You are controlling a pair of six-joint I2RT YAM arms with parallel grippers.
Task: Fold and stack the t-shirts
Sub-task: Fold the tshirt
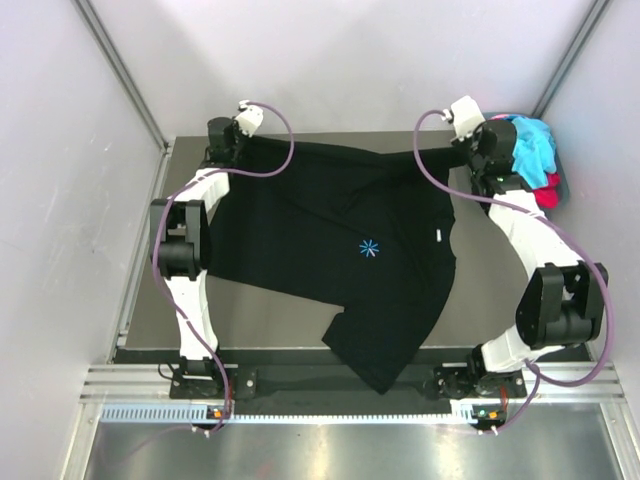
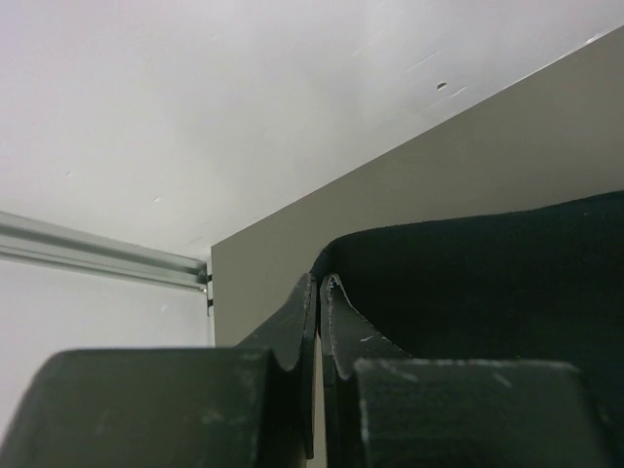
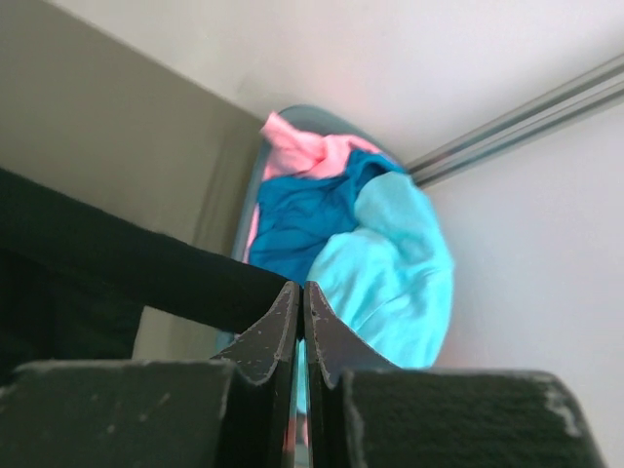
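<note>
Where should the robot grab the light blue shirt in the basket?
Grip the turquoise t-shirt by its puffed-up top fold, coming straight down from above. It lies heaped on top of the blue shirt, and the basket wall rings the pile, so a sideways approach would probably bump the rim.

Bright, diffuse light throughout, shadows soft. Black t-shirt (image 1: 300,230) detail is crushed. Turquoise t-shirt (image 3: 400,263) is rendered slightly blurred.
</note>
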